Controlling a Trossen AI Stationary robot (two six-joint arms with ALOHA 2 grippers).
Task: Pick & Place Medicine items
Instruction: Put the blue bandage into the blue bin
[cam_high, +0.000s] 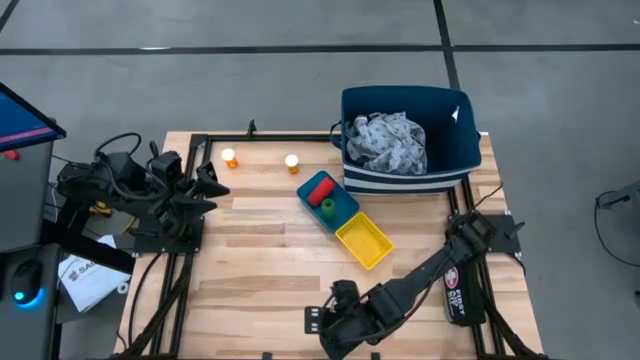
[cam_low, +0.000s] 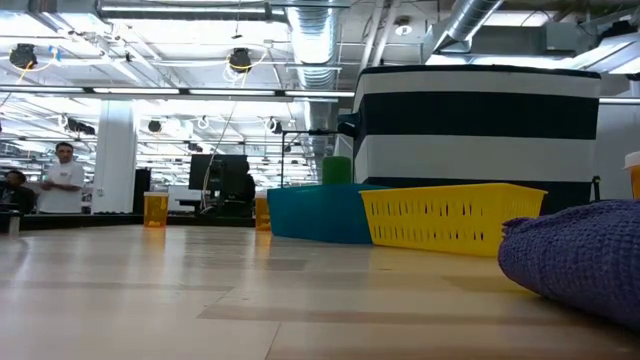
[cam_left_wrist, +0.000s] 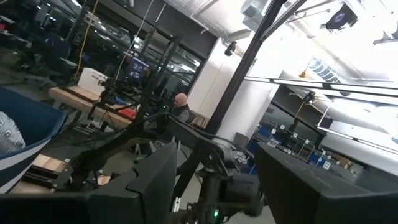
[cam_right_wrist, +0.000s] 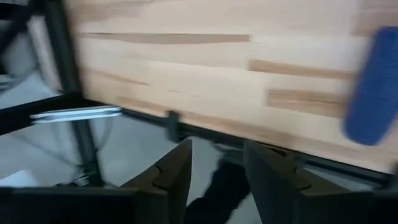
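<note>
Two orange white-capped pill bottles (cam_high: 229, 158) (cam_high: 292, 163) stand upright on the table near its far edge. The red roll (cam_high: 318, 188) and the green roll (cam_high: 328, 207) sit in the blue tray (cam_high: 345, 205). A blue textured thing (cam_right_wrist: 373, 87) lies on the table near its near edge, large at the low view's right (cam_low: 580, 255). My right gripper (cam_high: 325, 325) (cam_right_wrist: 217, 165) is open over the near edge, close to it. My left gripper (cam_high: 212, 182) (cam_left_wrist: 214, 180) waits open at the table's left, holding nothing.
The yellow tray (cam_high: 363, 241) lies end to end with the blue tray at mid-table. A dark blue striped bin (cam_high: 405, 175) with a grey-blue patterned cloth (cam_high: 388, 140) stands at the far right. Bare wood lies between the trays and the left arm. People stand in the room behind (cam_low: 62, 180).
</note>
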